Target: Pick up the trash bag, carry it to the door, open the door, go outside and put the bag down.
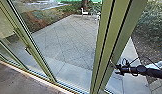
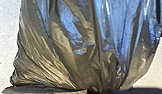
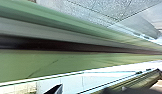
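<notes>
Left jaws clench the trash bag [image 2: 79,52], can't tell with the right jaws; probably slippery, floppy, so bunched plastic [image 2: 102,83] grips best.

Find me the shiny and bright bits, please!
Left wrist view: blue and golden shine on the crinkly trash bag; right wrist view: white brightness beside the green door frame; head view: paving lighter than the indoor floor.
</notes>
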{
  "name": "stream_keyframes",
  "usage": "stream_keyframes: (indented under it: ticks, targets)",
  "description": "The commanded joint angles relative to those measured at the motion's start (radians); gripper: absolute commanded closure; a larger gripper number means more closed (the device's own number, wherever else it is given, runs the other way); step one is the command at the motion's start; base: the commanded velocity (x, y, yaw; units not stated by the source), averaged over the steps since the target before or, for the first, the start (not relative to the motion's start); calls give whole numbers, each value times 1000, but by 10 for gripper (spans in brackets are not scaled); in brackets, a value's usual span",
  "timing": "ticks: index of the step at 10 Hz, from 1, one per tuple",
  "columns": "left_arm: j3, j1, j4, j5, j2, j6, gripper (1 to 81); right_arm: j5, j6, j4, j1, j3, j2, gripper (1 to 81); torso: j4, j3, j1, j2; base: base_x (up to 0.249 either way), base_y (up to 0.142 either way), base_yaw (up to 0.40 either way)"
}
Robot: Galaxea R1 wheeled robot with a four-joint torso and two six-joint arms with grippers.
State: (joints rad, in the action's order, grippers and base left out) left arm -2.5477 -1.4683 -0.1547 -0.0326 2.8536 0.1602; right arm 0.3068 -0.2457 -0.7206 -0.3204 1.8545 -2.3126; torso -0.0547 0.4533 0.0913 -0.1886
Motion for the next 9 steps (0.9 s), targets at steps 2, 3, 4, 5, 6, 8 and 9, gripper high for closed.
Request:
stream_keyframes:
  ticks: [2, 3, 4, 5, 6, 8, 9]
  targets:
    - [1, 3, -11, -86, -17, 4, 811, -23, -61, -45, 226, 98, 94, 10, 0, 0, 0, 1, 0, 0, 0]
    - [1, 3, -11, -86, -17, 4, 811, -21, -61, -33, 243, 100, 105, 10, 0, 1, 1, 1, 0, 0, 0]
    - [1, 3, -11, -86, -17, 4, 811, 3, -61, -28, 254, 101, 115, 10, -1, 1, 1, 2, 0, 0, 0]
    - [1, 3, -11, -86, -17, 4, 811, 31, -61, -23, 267, 101, 128, 10, -1, 2, 2, 2, 0, 0, 0]
    - [1, 3, -13, -86, -17, 4, 811, 34, -61, -8, 289, 101, 138, 10, -1, 2, 2, 2, 0, 0, 0]
    - [1, 3, -13, -86, -17, 2, 811, 125, -64, 47, 356, 122, 160, 10, -2, 2, 3, 3, 0, 0, 0]
    - [1, 3, -11, -86, -17, 2, 811, 191, -64, 87, 405, 150, 167, 10, -2, 2, 3, 3, 0, 0, 0]
